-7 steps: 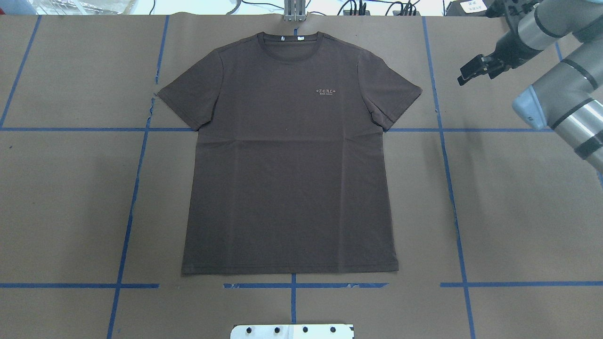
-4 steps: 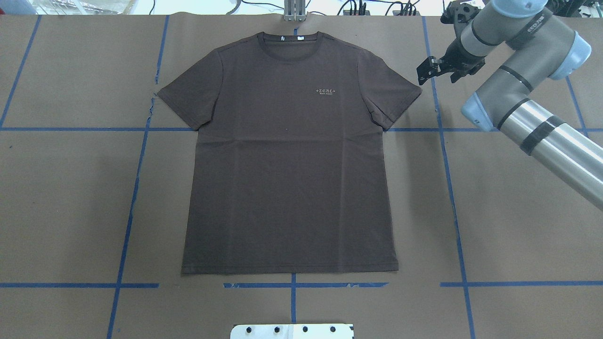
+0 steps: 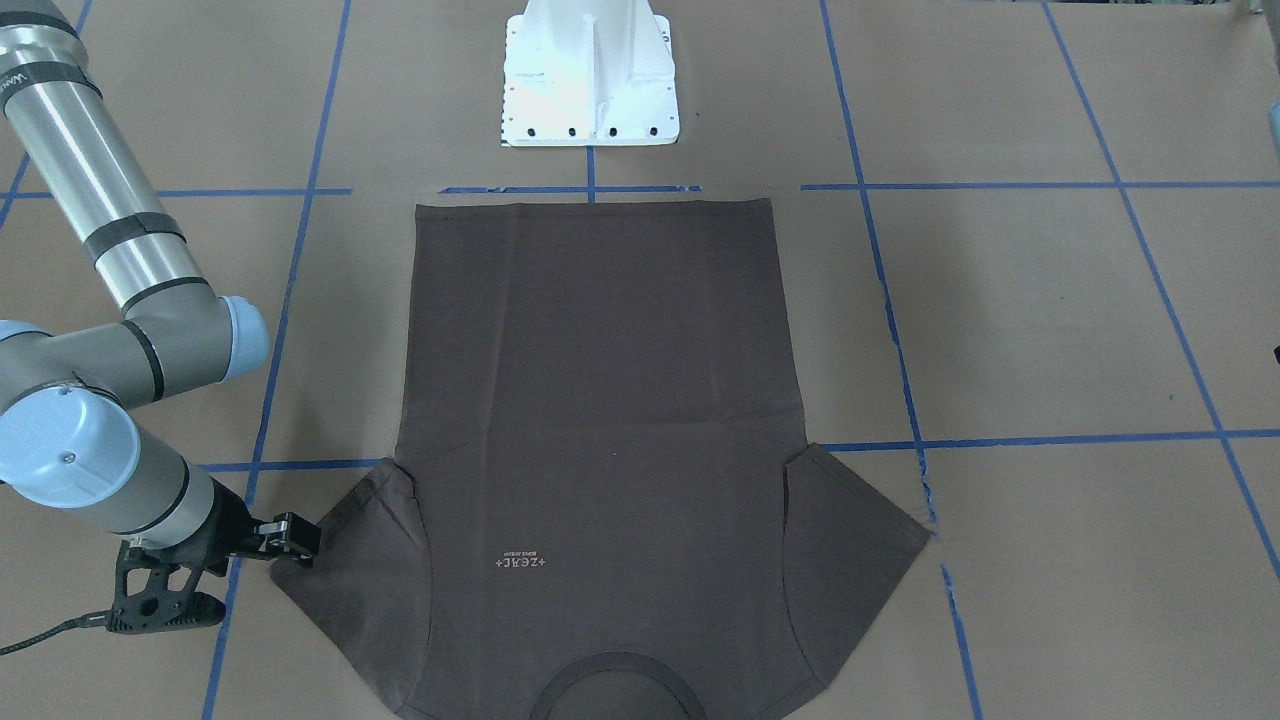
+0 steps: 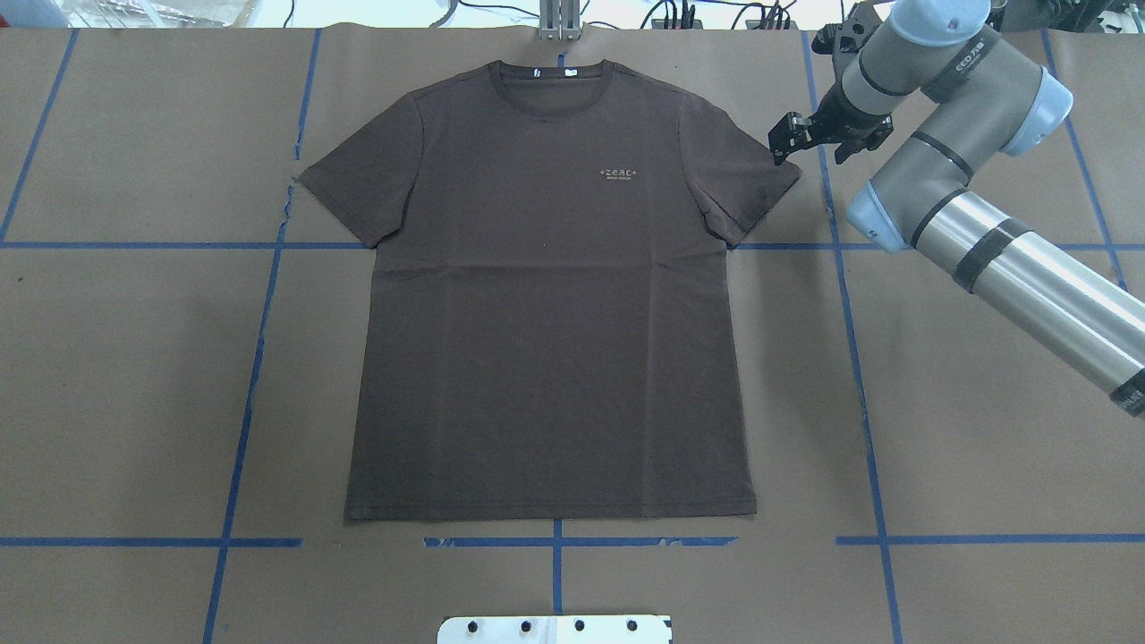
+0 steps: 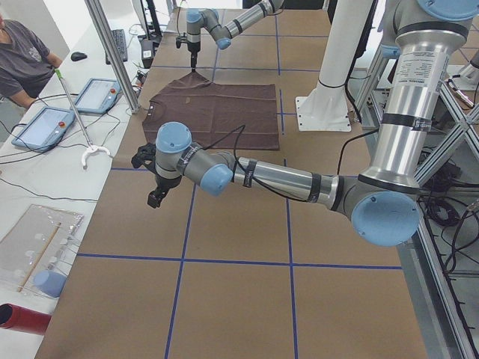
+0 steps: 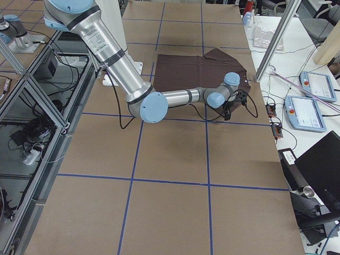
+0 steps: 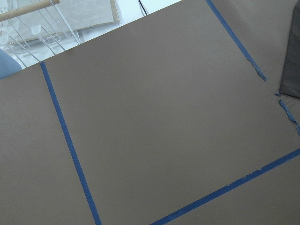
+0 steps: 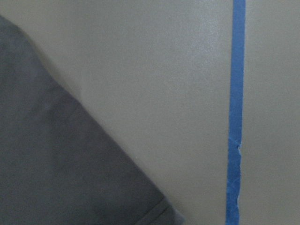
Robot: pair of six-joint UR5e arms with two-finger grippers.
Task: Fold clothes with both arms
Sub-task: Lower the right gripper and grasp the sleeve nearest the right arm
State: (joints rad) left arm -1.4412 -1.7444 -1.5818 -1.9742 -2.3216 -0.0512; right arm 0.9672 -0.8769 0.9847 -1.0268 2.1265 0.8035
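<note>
The T-shirt (image 4: 555,295) lies flat on the counter (image 4: 984,429). The right gripper (image 4: 780,143), parted and empty, hovers at its far-right sleeve, probably to pinch it. I cannot tell whether the left gripper (image 5: 155,199) is open.

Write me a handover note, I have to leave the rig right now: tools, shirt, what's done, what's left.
Right tool: at the tip of the T-shirt sleeve on the robot's right; open, no cloth lifted.
Left tool: over bare brown paper, away from the shirt; state unclear.
T-shirt: spread flat, logo up, collar on the far side.
Done: nothing folded.
Left: every fold.
</note>
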